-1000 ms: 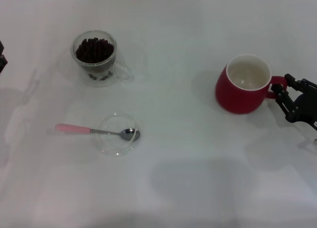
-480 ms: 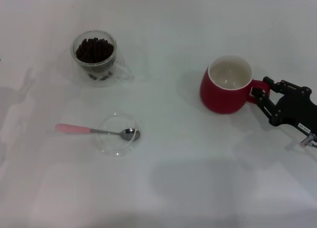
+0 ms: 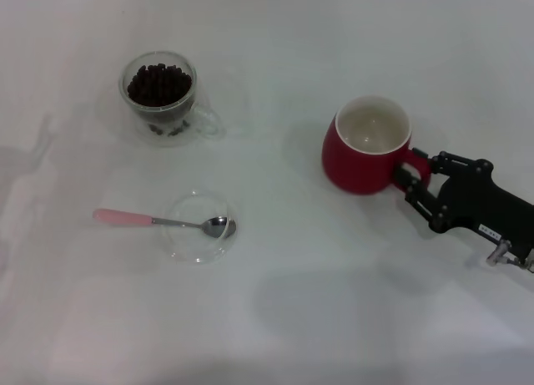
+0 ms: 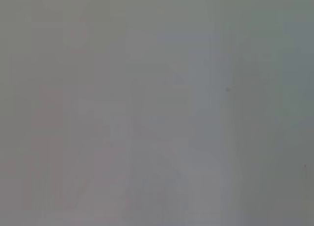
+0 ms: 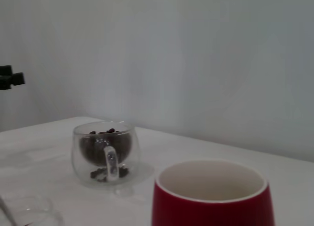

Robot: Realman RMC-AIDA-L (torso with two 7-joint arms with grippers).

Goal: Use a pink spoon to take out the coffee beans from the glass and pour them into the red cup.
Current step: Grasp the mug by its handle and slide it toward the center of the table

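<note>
The red cup [image 3: 365, 147] stands right of the table's middle, white inside and empty. My right gripper [image 3: 415, 180] is shut on its loop handle from the right. The glass [image 3: 160, 97] full of coffee beans [image 3: 158, 83] stands at the far left, its clear handle pointing right. The pink spoon [image 3: 121, 217] lies nearer at the left, its metal bowl resting in a flat clear dish [image 3: 179, 210]. The right wrist view shows the red cup [image 5: 211, 201] close up, with the glass [image 5: 105, 155] beyond it. A black bit of my left gripper [image 5: 10, 78] shows far off there.
White table [image 3: 284, 310] all around, with a plain wall [image 5: 196, 59] behind it. The left wrist view holds only a blank grey surface.
My right gripper has slid the red cup leftward and slightly nearer, toward the table's middle. The left arm has left the head view's left edge. Spoon, dish and glass have not moved.
</note>
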